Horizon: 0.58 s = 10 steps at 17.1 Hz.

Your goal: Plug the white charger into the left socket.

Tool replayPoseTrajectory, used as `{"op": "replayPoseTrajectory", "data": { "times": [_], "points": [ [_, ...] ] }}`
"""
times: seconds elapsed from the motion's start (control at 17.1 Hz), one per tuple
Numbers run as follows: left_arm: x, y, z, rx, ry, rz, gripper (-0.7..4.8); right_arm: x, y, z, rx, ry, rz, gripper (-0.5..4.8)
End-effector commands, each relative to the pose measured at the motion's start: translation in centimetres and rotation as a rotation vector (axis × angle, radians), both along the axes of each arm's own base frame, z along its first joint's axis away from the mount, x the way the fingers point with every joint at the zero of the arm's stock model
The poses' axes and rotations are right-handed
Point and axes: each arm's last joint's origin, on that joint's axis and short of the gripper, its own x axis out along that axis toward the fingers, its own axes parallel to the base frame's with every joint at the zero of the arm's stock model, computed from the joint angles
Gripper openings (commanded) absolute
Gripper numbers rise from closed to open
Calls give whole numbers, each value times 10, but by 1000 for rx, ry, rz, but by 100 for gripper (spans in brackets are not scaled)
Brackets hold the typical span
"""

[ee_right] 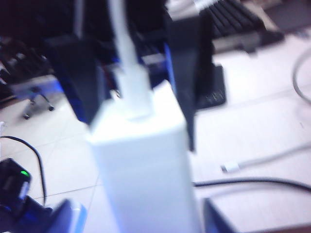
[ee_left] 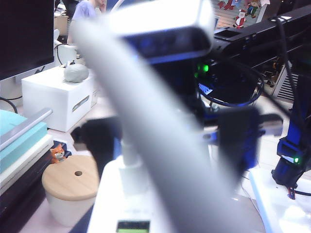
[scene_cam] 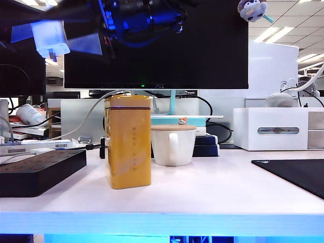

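Both pincers [scene_cam: 76,43] [ee_right: 141,92] aloft, white charger [ee_right: 146,165] between their fingers.

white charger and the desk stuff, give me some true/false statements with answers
1. The white charger is up in the air above the power strip. True.
2. The charger is plugged into the strip. False: it is clear of it.
3. The left gripper and the right gripper each have the charger between their fingers, high over the table's left side. True.
4. The white mug has no lid. False: a wooden lid covers it.
5. The yellow box lies flat. False: it stands upright, left of the mug.
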Motion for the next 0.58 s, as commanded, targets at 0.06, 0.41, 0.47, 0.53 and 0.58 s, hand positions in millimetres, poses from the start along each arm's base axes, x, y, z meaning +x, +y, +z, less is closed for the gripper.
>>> {"op": "replayPoseTrajectory", "data": {
  "times": [0.06, 0.41, 0.47, 0.53, 0.58],
  "points": [
    [-1, -5, 4, -4, -20, -29, 79, -4, 5, 4, -2, -34, -26, 292],
    [-1, -9, 4, -4, -16, -40, 79, -10, 13, 3, -7, -43, -30, 141],
    [-1, -9, 4, -4, -15, -40, 79, -10, 12, 3, -7, -42, -31, 127],
    [-1, -9, 4, -4, -16, -40, 79, -10, 12, 3, -8, -41, -32, 114],
    [0, -9, 4, -3, -16, -38, 80, -9, 12, 3, -7, -42, -34, 114]
  ]
}}
